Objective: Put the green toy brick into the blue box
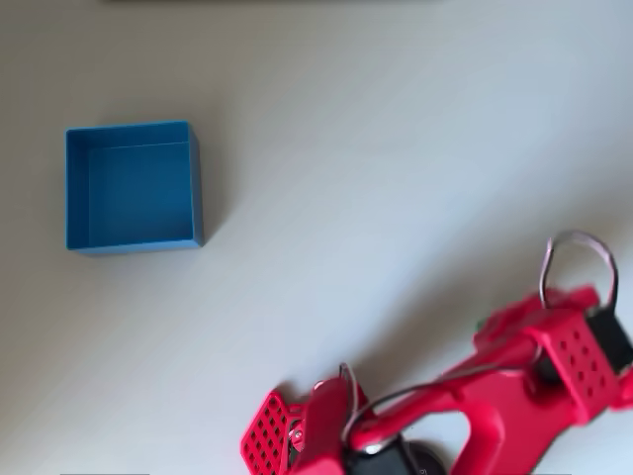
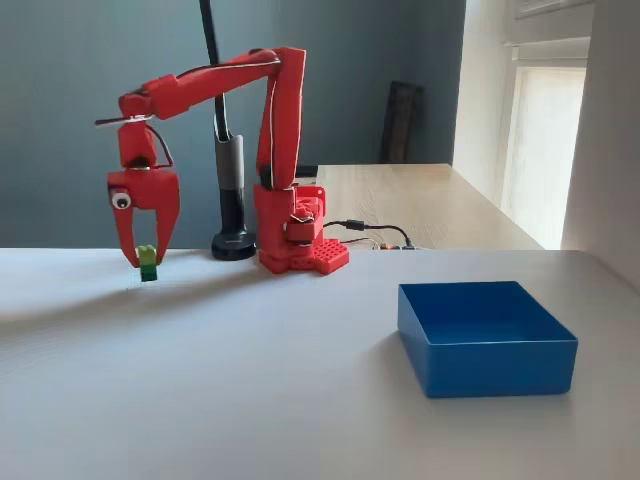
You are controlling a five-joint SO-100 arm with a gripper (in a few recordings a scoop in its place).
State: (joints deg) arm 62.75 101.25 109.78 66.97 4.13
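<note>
The arm is bright red moulded plastic from base to tip, its links smooth and slightly glossy. The red two-finger gripper [image 2: 146,258] has long tapering fingers, and a white googly eye with a black pupil sits just above them on the left finger's root. Above the gripper a thin grey cable loops out from the wrist. The blocky red base [image 2: 297,240] ends in a flat grid-perforated plate, with dark wires trailing from it.

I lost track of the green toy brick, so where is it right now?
In the fixed view, the green toy brick is at the left, held between the gripper fingertips just above the table, far left of the blue box.
</note>
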